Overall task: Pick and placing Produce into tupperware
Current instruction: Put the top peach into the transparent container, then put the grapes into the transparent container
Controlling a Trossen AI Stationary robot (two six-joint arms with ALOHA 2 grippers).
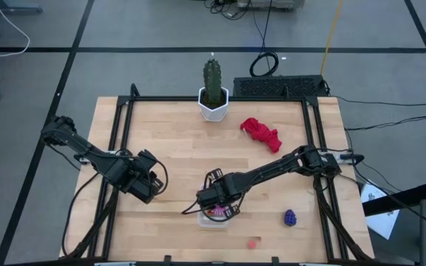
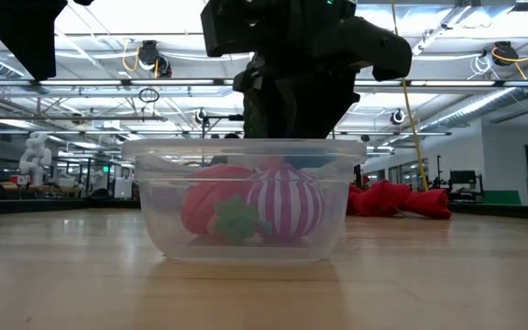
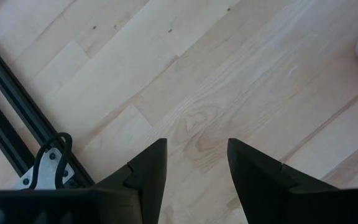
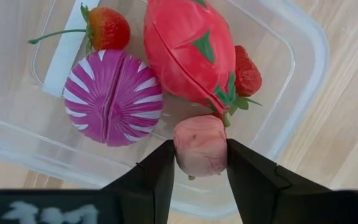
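2 black jointed arms, looped black cables; each gripper [image 4: 197, 180] has 2 dark wedge-shaped fingers [image 3: 148, 171].

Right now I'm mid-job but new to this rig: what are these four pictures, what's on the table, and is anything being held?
Two robot arms work at a wooden table. One picture looks straight down, one looks level across the tabletop, and one comes from each wrist. The right gripper is over the clear tupperware, shut on a small pink piece. Inside already lie a striped magenta round piece, a big red fruit and two strawberries. The left gripper waits open over bare wood, holding nothing. Still out on the table: a purple grape bunch, a tiny pink piece, a red cloth and a potted cactus.
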